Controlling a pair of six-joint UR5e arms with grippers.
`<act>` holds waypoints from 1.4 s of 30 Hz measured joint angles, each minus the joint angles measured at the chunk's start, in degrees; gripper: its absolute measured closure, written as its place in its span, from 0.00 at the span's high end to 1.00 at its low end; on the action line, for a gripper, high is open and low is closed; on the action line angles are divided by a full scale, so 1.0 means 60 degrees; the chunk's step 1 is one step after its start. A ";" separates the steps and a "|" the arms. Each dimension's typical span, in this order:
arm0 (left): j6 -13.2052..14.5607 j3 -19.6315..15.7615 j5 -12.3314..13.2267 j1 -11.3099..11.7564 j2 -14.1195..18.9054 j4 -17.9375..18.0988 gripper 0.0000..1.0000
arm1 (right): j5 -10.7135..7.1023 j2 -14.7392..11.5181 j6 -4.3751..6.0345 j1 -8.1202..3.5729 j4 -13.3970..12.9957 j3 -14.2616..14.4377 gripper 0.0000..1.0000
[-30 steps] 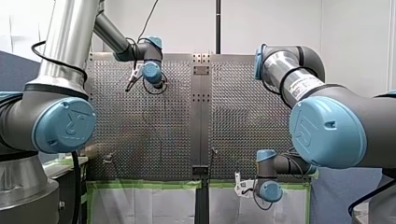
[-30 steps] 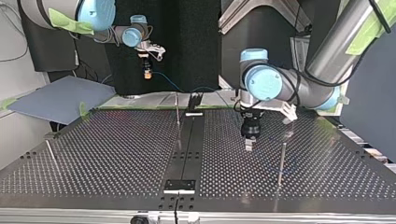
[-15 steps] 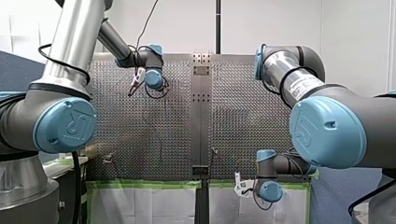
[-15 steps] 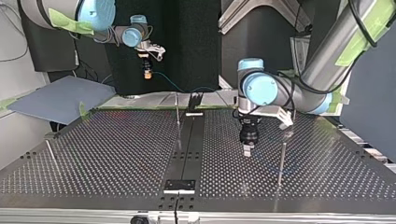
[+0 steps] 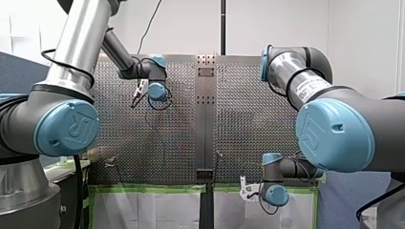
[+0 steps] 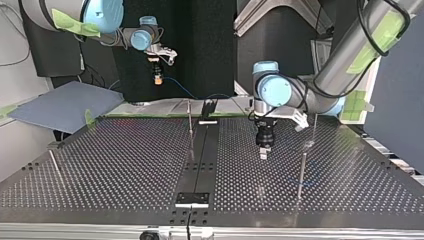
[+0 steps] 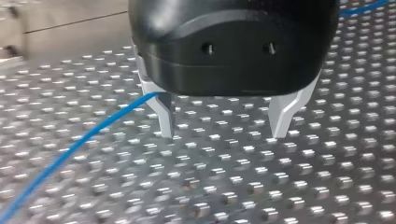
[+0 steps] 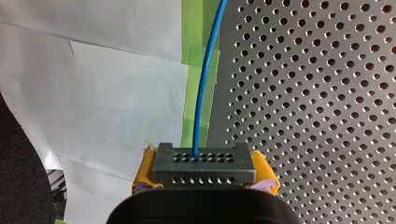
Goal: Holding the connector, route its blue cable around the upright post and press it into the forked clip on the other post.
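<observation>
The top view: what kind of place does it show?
Probably a robotics laboratory test bench: a perforated metal table, a thin upright post standing on it, and my left arm reaching over it.

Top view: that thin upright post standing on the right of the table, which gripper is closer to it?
My left. My left gripper hovers over the table just beside the post; my right gripper hangs past the table's far edge.
</observation>
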 joint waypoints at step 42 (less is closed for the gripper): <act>0.0235 -0.0699 0.0025 -0.0027 -0.1275 0.2340 1.00 | -0.0011 -0.0005 0.0000 0.0000 0.0000 0.0000 0.00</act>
